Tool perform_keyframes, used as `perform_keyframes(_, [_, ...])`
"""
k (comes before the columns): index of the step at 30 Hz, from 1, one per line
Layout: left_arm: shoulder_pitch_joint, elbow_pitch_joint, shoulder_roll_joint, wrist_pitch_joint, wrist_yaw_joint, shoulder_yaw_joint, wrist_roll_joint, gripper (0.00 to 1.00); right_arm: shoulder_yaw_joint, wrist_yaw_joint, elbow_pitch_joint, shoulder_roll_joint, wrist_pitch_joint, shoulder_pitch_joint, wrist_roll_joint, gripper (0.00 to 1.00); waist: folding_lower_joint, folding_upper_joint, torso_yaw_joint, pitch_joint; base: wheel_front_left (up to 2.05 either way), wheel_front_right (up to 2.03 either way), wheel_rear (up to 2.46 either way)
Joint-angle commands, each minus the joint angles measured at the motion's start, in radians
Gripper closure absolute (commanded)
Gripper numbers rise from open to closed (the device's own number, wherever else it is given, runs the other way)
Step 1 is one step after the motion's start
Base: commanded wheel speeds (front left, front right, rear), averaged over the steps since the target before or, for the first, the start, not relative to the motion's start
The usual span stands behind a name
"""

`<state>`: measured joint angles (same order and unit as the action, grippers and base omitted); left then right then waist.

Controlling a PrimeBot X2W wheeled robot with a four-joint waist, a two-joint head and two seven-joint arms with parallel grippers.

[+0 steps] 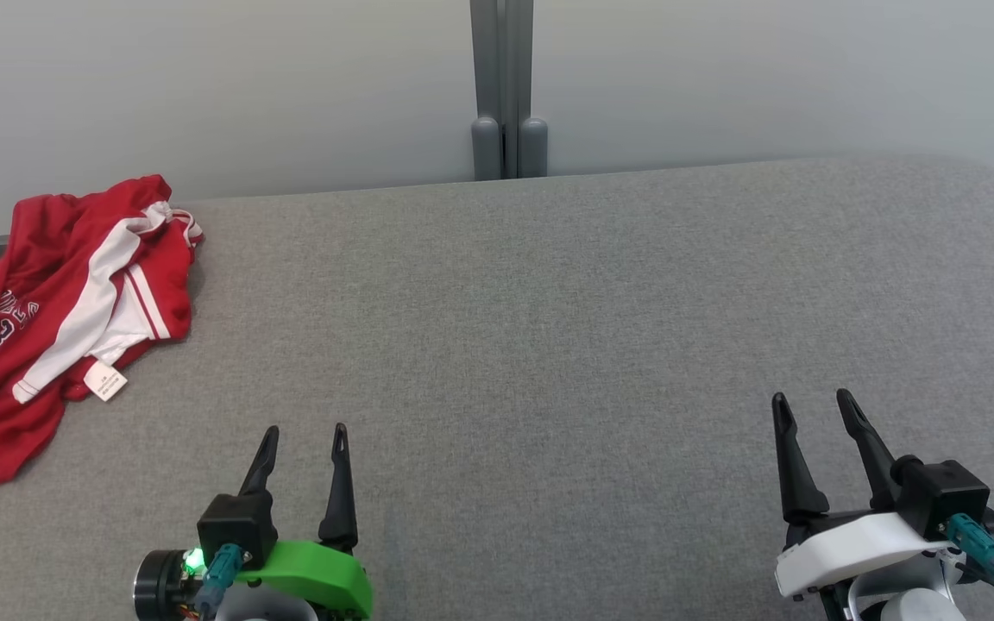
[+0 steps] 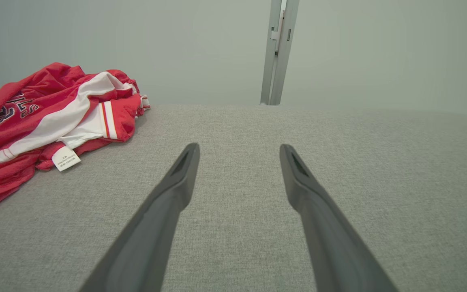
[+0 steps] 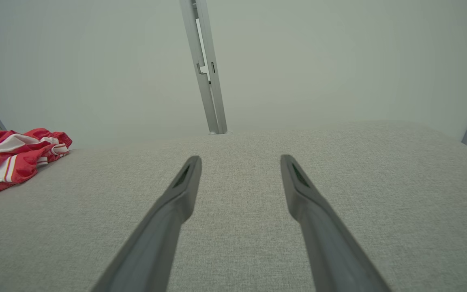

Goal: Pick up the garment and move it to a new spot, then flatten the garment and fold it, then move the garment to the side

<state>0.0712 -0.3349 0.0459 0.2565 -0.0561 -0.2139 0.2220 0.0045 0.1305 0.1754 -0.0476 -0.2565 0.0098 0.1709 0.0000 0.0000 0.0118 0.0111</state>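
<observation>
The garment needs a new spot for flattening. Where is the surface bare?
The grey surface is bare from the red garment at its left edge to its right end, including ahead of the left tool and right tool. Only the left edge is crowded.

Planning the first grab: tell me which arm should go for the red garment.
Left. The left claw sits open near the crumpled red garment at the left end of the grey surface; the right claw is far across it.

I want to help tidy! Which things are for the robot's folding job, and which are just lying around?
For the job: red and white garment, left gripper with jaws open, right gripper with jaws open, grey table to fold on.
Just there: metal post, pale wall.
</observation>
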Motion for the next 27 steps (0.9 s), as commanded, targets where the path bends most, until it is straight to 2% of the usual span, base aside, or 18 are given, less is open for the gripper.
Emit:
perform_keyframes(1, [0.014, -0.004, 0.008, 0.009, -0.007, -0.003, -0.024, 0.0, 0.001, 0.0, -0.005, -0.005, -0.009, 0.008, -0.021, 0.0, 0.0, 0.0, 0.001, 0.0, 0.0, 0.0, 0.0])
perform_keyframes(27, [0.019, -0.018, 0.008, 0.008, -0.012, 0.003, -0.008, 0.0, 0.002, 0.0, 0.001, -0.005, -0.009, 0.009, -0.025, 0.0, 0.0, 0.0, 0.003, -0.007, 0.0, 0.0, 0.0])
